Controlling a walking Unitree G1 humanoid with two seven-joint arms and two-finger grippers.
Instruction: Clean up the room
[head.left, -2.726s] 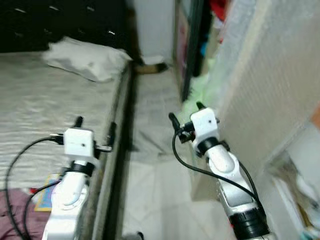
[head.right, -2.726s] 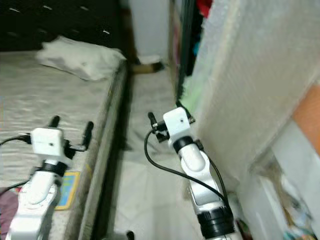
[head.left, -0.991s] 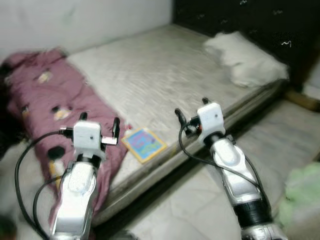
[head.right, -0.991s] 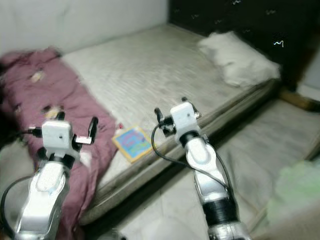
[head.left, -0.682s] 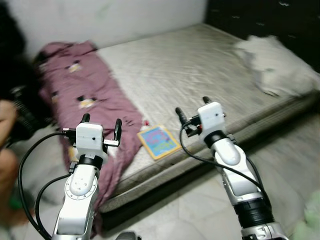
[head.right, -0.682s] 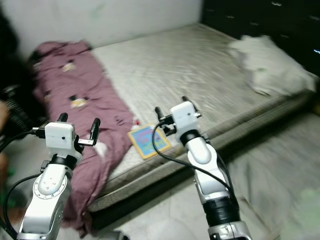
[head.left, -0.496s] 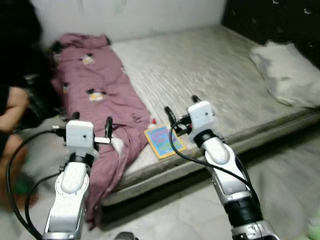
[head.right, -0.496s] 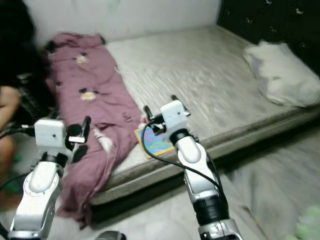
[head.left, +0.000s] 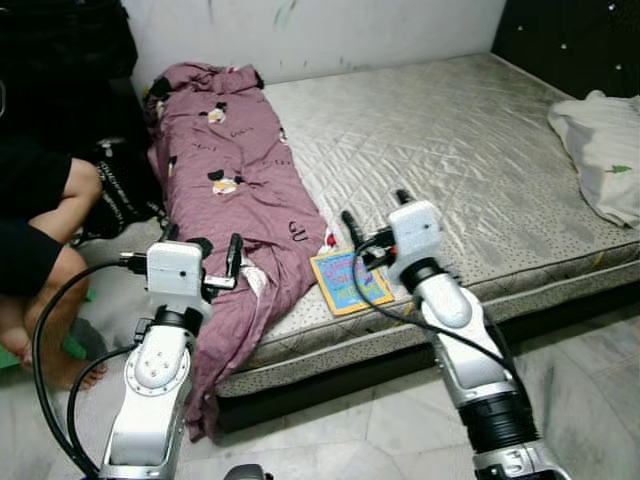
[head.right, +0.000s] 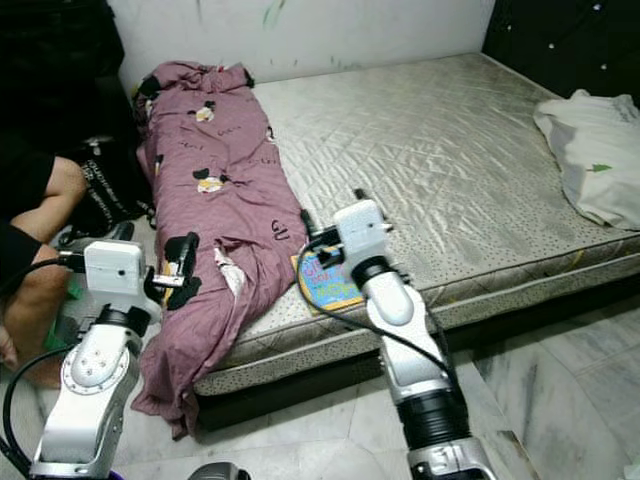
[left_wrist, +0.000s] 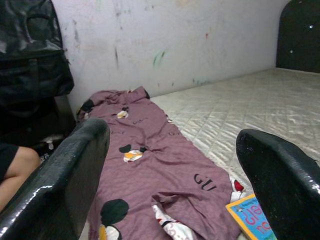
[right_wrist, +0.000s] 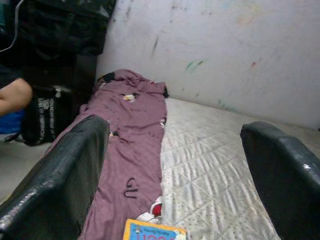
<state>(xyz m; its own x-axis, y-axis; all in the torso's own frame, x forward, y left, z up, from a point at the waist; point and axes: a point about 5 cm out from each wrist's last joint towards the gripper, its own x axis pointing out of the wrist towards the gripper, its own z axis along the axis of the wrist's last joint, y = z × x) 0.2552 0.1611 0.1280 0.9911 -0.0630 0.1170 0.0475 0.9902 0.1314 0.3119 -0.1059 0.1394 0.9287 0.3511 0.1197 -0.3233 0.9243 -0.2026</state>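
A maroon blanket with small prints lies along the left side of the bare mattress and hangs over its front edge. A colourful book rests flat on the mattress near that edge, beside the blanket. A white pillow lies at the right end of the bed. My left gripper is open in the air in front of the hanging blanket. My right gripper is open in the air in front of the bed. Neither holds anything. The blanket and book corner show past the left fingers.
A person sits on the floor at the left, knees bent, beside a black bag. Dark luggage stands against the stained white wall. Pale tiled floor runs along the bed's front. A black headboard is at the right.
The camera has swung left from the aisle onto the bed, bringing the blanket, the book and the seated person into view. Both arms keep the same raised, open pose.
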